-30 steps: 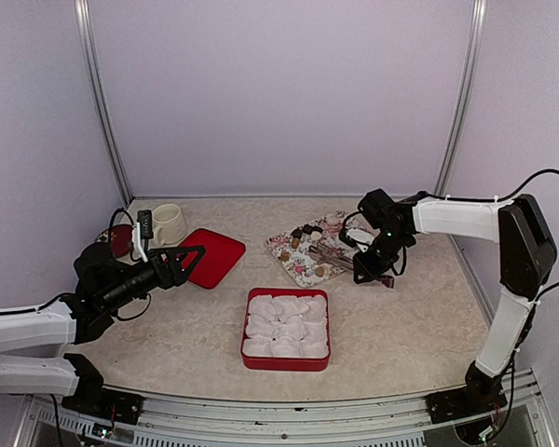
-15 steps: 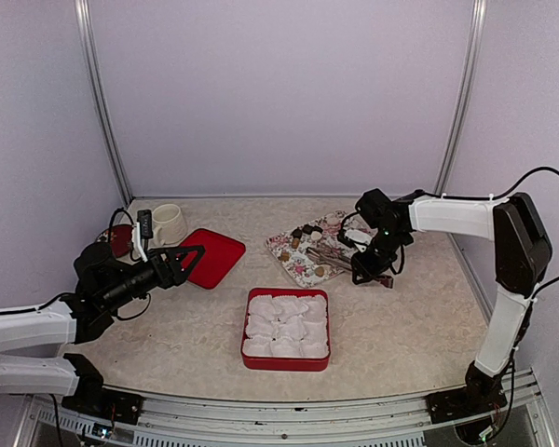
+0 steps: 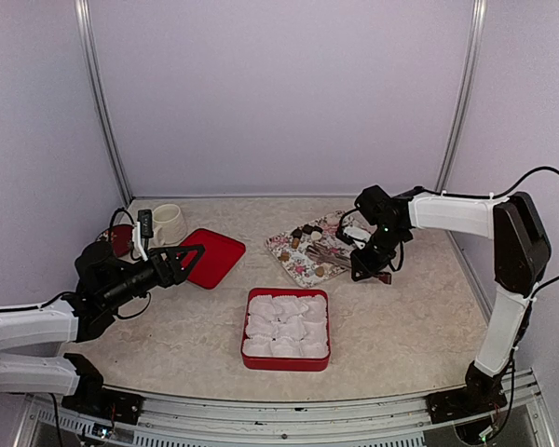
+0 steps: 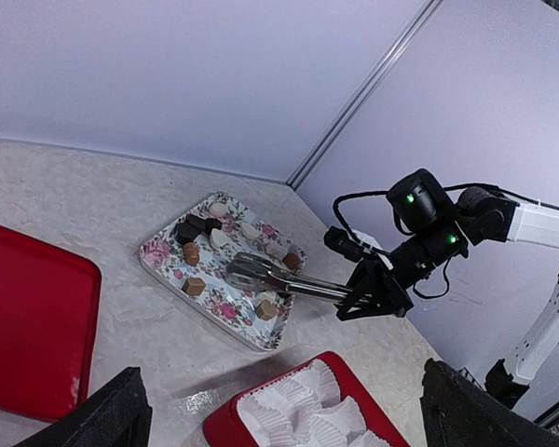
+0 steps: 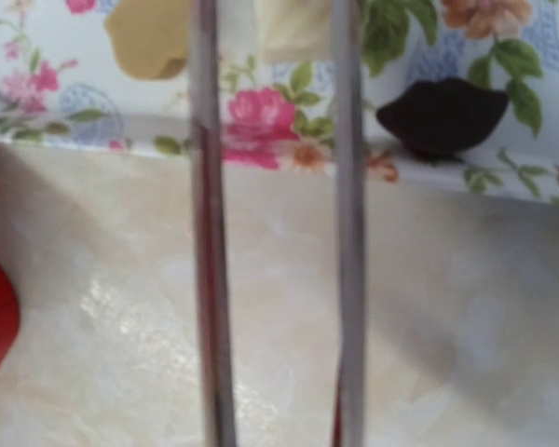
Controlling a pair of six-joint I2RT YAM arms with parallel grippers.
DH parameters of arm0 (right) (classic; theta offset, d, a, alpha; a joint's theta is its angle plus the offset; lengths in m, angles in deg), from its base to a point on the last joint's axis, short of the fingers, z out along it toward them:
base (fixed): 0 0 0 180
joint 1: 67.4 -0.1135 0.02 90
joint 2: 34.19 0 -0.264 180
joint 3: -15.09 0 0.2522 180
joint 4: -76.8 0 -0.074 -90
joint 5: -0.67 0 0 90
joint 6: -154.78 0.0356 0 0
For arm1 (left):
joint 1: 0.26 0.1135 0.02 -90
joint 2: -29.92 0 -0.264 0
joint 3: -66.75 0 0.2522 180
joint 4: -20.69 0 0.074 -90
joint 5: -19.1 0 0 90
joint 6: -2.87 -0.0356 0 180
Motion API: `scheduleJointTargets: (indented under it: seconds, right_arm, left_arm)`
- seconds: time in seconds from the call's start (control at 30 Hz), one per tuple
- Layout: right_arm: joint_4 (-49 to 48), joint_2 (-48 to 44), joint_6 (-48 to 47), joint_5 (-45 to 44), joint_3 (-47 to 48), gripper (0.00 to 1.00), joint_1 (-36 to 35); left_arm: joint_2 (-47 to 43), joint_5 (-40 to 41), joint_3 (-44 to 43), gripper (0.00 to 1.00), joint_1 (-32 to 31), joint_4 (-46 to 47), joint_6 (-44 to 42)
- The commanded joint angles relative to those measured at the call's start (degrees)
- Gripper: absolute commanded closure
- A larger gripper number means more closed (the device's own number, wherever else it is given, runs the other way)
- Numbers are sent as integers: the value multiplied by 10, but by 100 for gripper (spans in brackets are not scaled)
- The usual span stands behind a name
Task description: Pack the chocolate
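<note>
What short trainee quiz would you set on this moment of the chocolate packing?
1. True or false: the right gripper grips the metal tongs by their handle end.
2. The chocolates lie: A in the paper cups; B on the floral tray; C on the red lid.
3. Fill in: the left gripper is ____ and holds nothing.
Key: 1 true; 2 B; 3 open.
</note>
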Motion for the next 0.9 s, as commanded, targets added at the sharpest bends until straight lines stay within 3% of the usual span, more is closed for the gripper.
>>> scheduleJointTargets:
  seconds: [0.0,0.5,0.87]
  right_arm:
    - [6,-11,-1,19,20,77,7]
    - [-6,-102,-8,57,-10,79,7]
    - [-43,-70,-8,25,-26,79,6]
  left_arm:
    - [2,-10,5,1,7,23,5]
    - [-8,-7,-5,1,7,14,14]
    - [-4,-9,-13,1,7,16,21]
